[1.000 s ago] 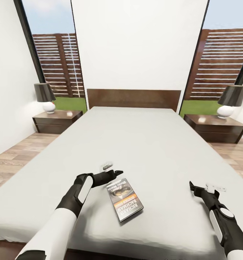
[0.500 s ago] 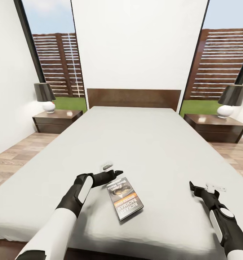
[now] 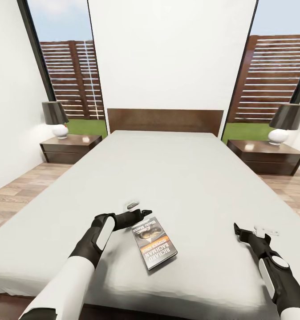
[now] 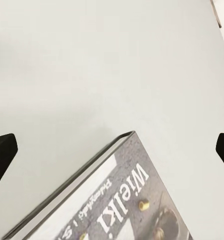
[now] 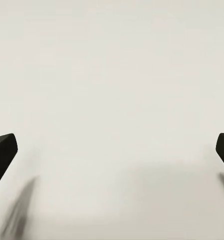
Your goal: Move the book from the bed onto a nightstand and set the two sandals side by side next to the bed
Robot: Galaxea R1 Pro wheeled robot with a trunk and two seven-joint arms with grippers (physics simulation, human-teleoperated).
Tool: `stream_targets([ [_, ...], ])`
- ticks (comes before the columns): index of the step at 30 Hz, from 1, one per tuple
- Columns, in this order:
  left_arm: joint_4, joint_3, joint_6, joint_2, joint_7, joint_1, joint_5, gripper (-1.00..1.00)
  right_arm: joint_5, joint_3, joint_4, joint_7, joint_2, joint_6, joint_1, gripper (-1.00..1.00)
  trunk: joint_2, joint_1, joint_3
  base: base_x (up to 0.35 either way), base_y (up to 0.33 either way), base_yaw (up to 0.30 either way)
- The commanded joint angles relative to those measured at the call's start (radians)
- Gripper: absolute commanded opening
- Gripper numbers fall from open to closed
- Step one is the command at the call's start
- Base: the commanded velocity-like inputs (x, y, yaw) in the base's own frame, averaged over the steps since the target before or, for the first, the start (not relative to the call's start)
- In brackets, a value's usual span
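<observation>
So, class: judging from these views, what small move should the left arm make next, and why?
Probably ease the open left gripper down and back over the book's far corner, then close. The book lies flat on the bed, its corner between the spread fingertips in the wrist view, not yet gripped.

Bed (image 3: pixel 176 178): low, dark brown frame and flat headboard, plain pale grey mattress, surface smooth and flat. One book (image 3: pixel 154 243) lies flat on the mattress near the foot end, cover up, set at a slant to the bed's edges; dark cover with an orange band and white lettering. In the left wrist view the book's corner (image 4: pixel 126 200) rests directly on the grey mattress (image 4: pixel 92 65).
</observation>
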Motion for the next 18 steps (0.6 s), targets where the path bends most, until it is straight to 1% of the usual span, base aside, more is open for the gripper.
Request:
stream_targets([
  [1,0.000,0.005,0.008,-0.001,-0.003,-0.001,0.002,1.00,0.000,-0.003,0.000,0.007,0.001,-0.002,-0.001,1.00,0.000,0.000,-0.001,0.000,0.000,0.000],
  [11,0.000,0.005,0.008,-0.001,-0.003,-0.001,0.002,1.00,0.000,-0.003,0.001,0.007,0.001,-0.002,-0.001,1.00,0.000,0.000,-0.001,0.000,0.000,0.000],
  [15,0.000,0.005,0.008,-0.001,-0.003,-0.001,0.002,1.00,0.000,-0.003,0.001,0.007,0.001,-0.002,-0.001,1.00,-0.028,0.015,-0.013,0.000,0.000,0.000],
  [18,0.000,0.005,0.008,-0.001,-0.004,-0.001,0.001,1.00,0.000,-0.003,0.001,0.007,0.001,-0.002,-0.001,1.00,-0.028,0.015,-0.013,0.000,0.000,0.000],
])
